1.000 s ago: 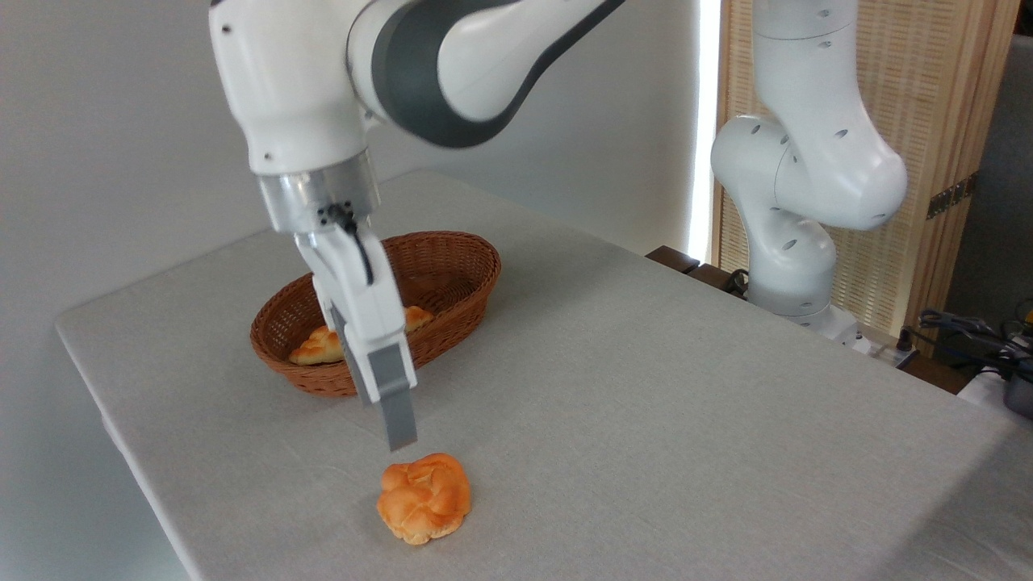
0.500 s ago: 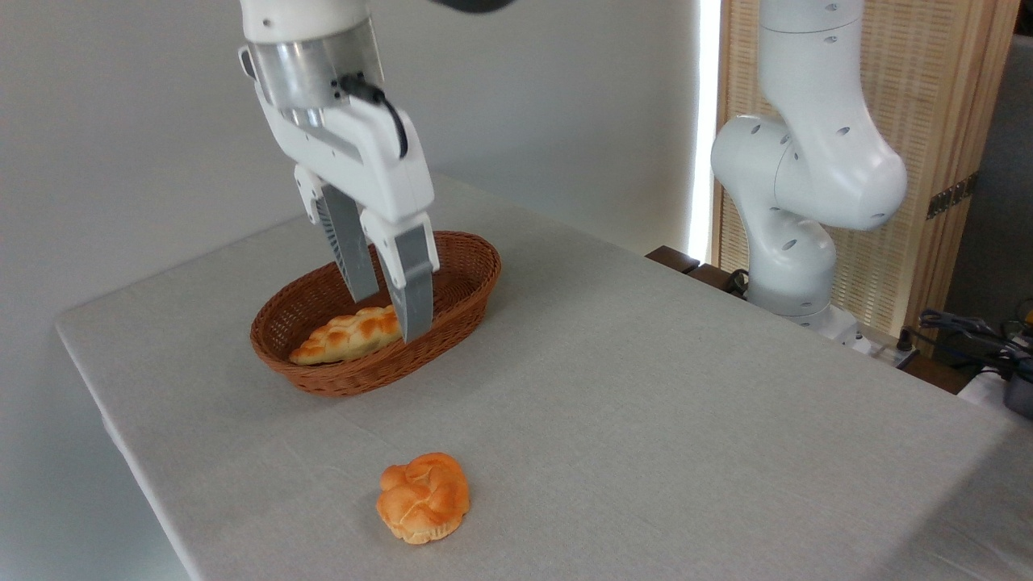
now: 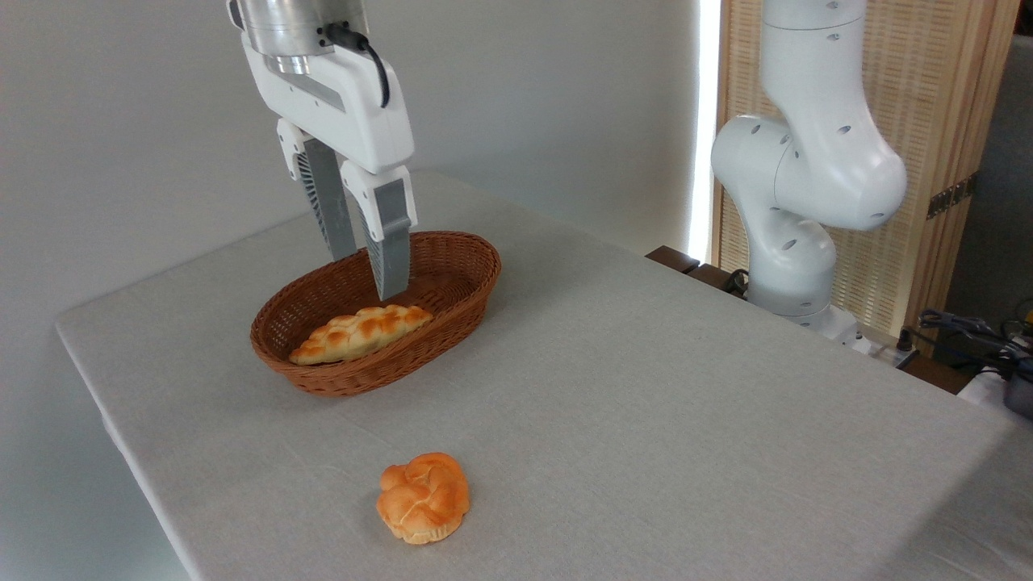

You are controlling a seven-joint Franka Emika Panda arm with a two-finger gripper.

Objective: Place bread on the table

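Bread (image 3: 423,497) on table (image 3: 646,387); parted empty fingers (image 3: 391,242) above basket (image 3: 452,270).

One small round golden-orange knotted bun (image 3: 423,497) is sitting near the front of one large table draped in light grey cloth (image 3: 646,387). One oval brown wicker basket (image 3: 460,270) is standing farther back on the left, holding one long braided golden loaf (image 3: 359,332). One white two-finger gripper (image 3: 370,273) is hanging above.

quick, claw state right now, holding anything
Claw: open and empty, hanging above the basket. The bread lies free on the table.
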